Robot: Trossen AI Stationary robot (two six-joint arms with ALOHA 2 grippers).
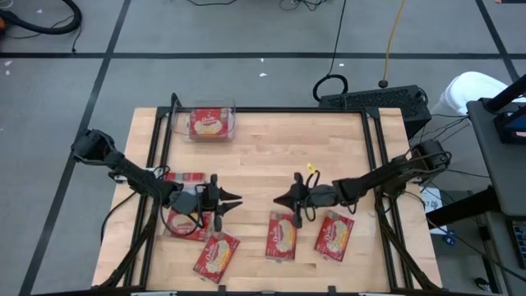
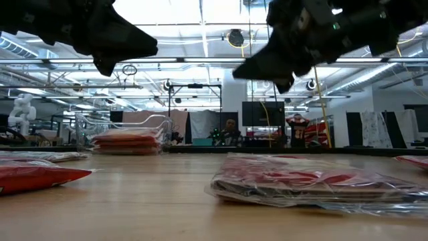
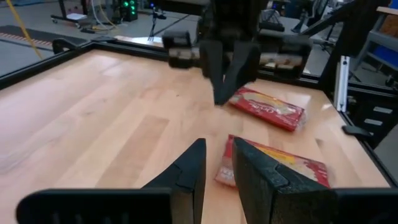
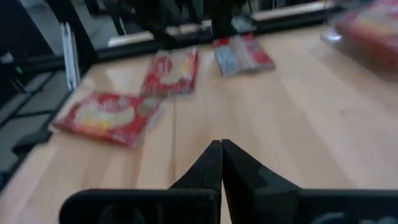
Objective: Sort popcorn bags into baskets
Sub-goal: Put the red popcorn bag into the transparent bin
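The clear bin (image 1: 212,123) stands at the table's far left with red popcorn bags stacked in it (image 2: 127,140). Several more bags lie flat on the near half: a grey-blue-sided one (image 1: 182,177), one under my left arm (image 1: 186,224), and others (image 1: 216,256), (image 1: 282,236), (image 1: 334,234). My left gripper (image 1: 233,197) hovers above the table's middle, pointing right, narrowly open (image 3: 217,155). My right gripper (image 1: 281,199) faces it from the right, shut (image 4: 221,146). Both hang clear of the table in the low view, the left gripper (image 2: 137,47) and the right gripper (image 2: 251,67).
A black frame rail (image 1: 271,109) runs along the table's far edge, with side rails at left and right. A black case and cables lie beyond the far edge. Bare wood (image 1: 288,152) lies between the bin and the grippers.
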